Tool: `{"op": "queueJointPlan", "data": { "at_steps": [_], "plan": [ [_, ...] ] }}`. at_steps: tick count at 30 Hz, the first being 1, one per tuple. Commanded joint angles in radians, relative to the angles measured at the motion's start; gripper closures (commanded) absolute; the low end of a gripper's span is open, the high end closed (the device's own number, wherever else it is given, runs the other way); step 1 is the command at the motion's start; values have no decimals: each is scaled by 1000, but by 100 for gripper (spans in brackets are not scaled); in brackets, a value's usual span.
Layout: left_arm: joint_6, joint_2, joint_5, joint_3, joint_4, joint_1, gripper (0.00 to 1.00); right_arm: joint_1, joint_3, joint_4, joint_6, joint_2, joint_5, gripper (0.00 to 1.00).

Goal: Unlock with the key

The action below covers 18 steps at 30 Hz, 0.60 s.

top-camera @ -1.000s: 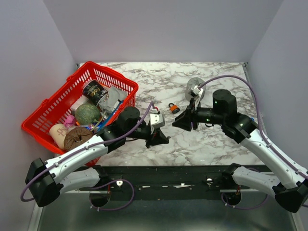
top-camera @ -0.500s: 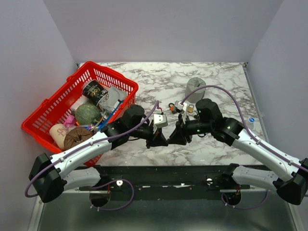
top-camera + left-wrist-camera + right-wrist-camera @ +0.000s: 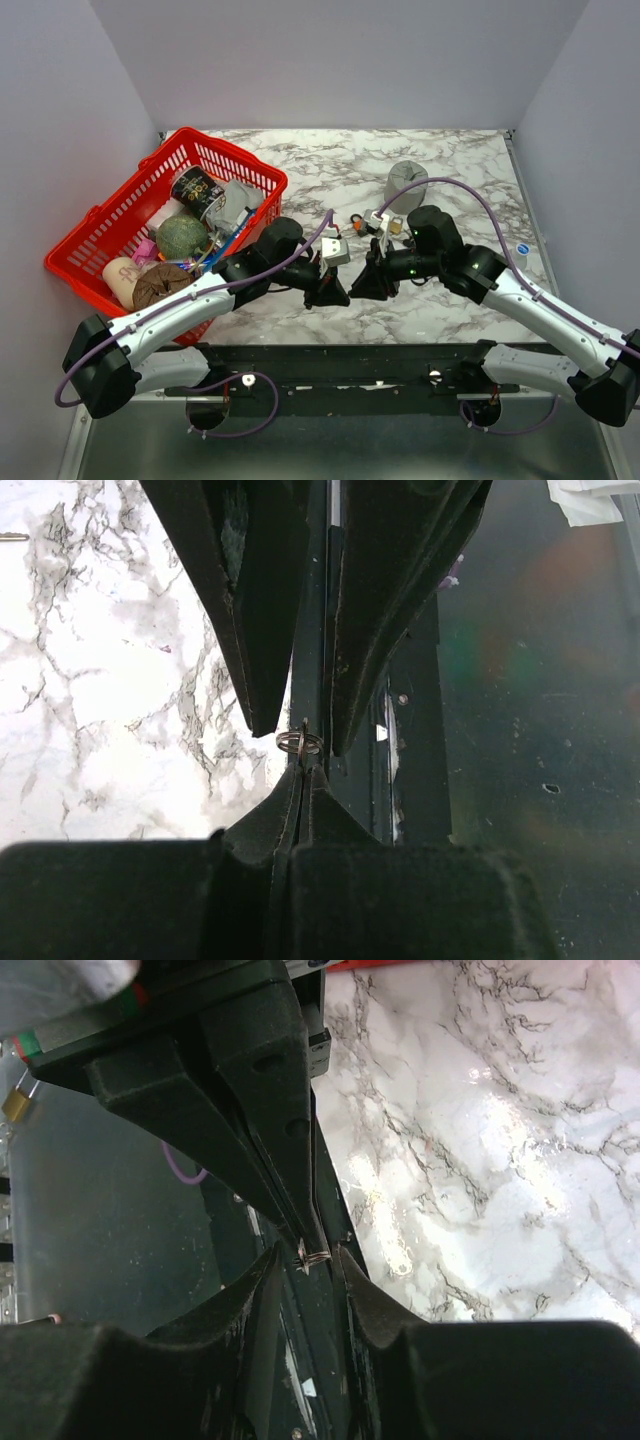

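My left gripper [image 3: 338, 294] [image 3: 303, 765] is shut on the key. Only the key's small wire ring [image 3: 299, 743] sticks out past the fingertips; the black head and blade are hidden between the pads. My right gripper [image 3: 357, 290] [image 3: 305, 1255] faces it tip to tip at the table's front edge, jaws apart, one finger on each side of the ring [image 3: 316, 1256]. The right gripper's fingers [image 3: 255, 610] fill the top of the left wrist view. The orange padlock [image 3: 357, 221] lies on the marble behind the grippers, with a brass padlock [image 3: 397, 227] next to it.
A red basket [image 3: 262, 178] full of items stands at the left. A grey roll [image 3: 405, 181] sits at the back centre. The black frame rail [image 3: 400, 352] runs just below the grippers. A small white-and-blue disc [image 3: 521, 250] lies at the right.
The right arm swung from beside the orange padlock forward and left to meet the left gripper. The left gripper barely moved. Little has moved in the last half second.
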Motion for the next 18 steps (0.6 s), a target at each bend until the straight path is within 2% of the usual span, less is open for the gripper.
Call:
{"op": "queueJointPlan", "data": {
  "at_steps": [1,11,14,15,18],
  "plan": [
    [13,5,34,31,-12,2,100,8,2,23,3,-27,16,67],
    [13,2,34,31,-14,2,100,8,-7,31,9,-11,-6,76],
    [13,0,31,32,-14,2,100,8,-7,29,9,-8,-9,83],
    [13,0,31,32,-12,2,100,9,-8,32,9,-8,-7,90],
    [13,-3,26,31,-12,2,100,8,-16,35,12,-7,-10,99]
  ]
}}
